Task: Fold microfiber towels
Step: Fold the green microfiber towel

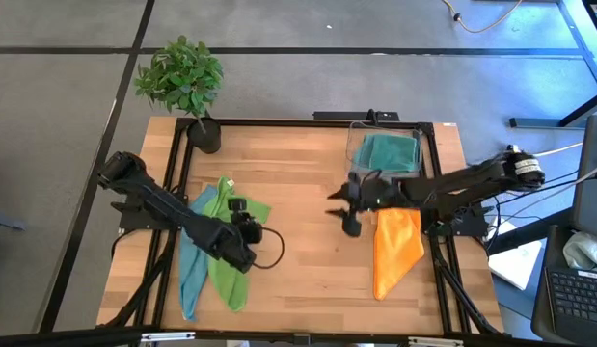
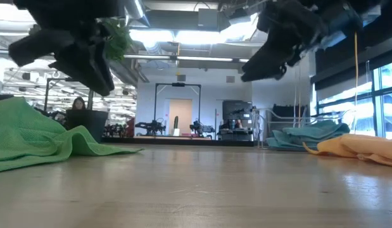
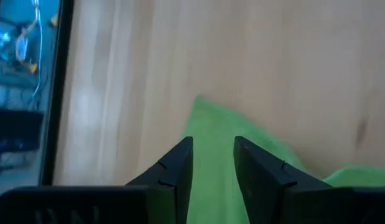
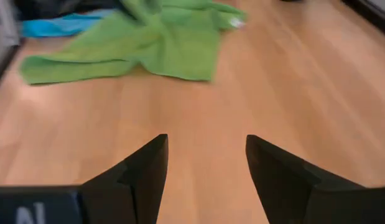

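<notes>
In the high view, the lime green towel (image 1: 226,246) is seen crumpled on the left part of the surface (image 1: 308,202), its long axis running from far to near, with a light blue towel (image 1: 191,273) just beside it. The left gripper (image 1: 246,229) hangs directly over the green towel and is the nearer one. The right gripper (image 1: 348,214) is held over bare wood well apart from it, with the orange towel (image 1: 394,251) just beside that arm and a teal towel (image 1: 388,151) in a clear bin (image 1: 356,145) behind. In the low view, both grippers are shown raised off the surface, a height the overhead camera does not give. In the left wrist view, the jaws are seen narrowly parted and empty, a corner of the green towel lying beyond the fingertips (image 3: 180,152). In the right wrist view, the jaws stand wide and empty, with the green towel far ahead across the wood.
</notes>
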Robot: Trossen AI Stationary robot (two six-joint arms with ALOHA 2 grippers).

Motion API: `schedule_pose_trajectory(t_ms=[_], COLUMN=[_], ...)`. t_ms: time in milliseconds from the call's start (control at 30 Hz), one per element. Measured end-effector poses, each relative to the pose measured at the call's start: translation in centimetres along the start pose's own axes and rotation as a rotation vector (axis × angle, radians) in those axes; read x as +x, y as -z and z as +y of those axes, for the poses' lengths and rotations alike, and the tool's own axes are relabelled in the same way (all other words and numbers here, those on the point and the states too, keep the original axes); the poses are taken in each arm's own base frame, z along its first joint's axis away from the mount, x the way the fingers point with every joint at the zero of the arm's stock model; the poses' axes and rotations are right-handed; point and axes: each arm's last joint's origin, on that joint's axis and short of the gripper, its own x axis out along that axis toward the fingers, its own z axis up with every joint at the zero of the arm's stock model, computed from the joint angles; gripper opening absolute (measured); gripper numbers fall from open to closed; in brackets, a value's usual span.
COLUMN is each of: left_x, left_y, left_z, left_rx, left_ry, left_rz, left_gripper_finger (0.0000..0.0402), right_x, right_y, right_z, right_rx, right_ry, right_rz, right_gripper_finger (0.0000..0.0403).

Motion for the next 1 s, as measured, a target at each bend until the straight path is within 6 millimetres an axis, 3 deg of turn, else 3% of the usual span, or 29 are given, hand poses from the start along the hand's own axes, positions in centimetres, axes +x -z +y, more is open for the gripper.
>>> schedule_pose_trajectory(t_ms=[100, 300, 467, 633, 800, 1000], left_x=[1.0, 5.1, 8.5, 11.4, 13.2, 12.7], left_y=[0.0, 0.3, 0.2, 0.1, -3.5, -8.4], left_z=[1.8, 4.1, 3.2, 2.4, 2.1, 2.5], left_rx=[-0.062, -0.154, -0.188, -0.133, -0.181, -0.199], left_ry=[0.040, 0.181, 0.524, 0.562, 0.597, 0.613], left_rz=[0.075, 0.252, 0.343, 0.414, 0.181, -0.233], left_gripper_finger=[0.0109, 0.0109, 0.0097, 0.0071, 0.0044, 0.0014], right_x=[1.4, 4.1, 6.0, 7.0, 6.9, 6.3], right_y=[2.1, 4.9, 6.8, 7.9, 7.8, 8.1], right_z=[0.9, 1.7, 1.6, 1.4, 1.4, 1.8], right_rx=[-0.012, -0.067, -0.184, -0.258, -0.289, -0.302], right_ry=[-0.048, -0.069, -0.014, 0.020, 0.019, 0.010], right_rz=[-0.058, -0.029, -0.002, 0.022, 0.017, 0.090], right_gripper_finger=[0.0217, 0.0217, 0.0217, 0.0217, 0.0217, 0.0217])
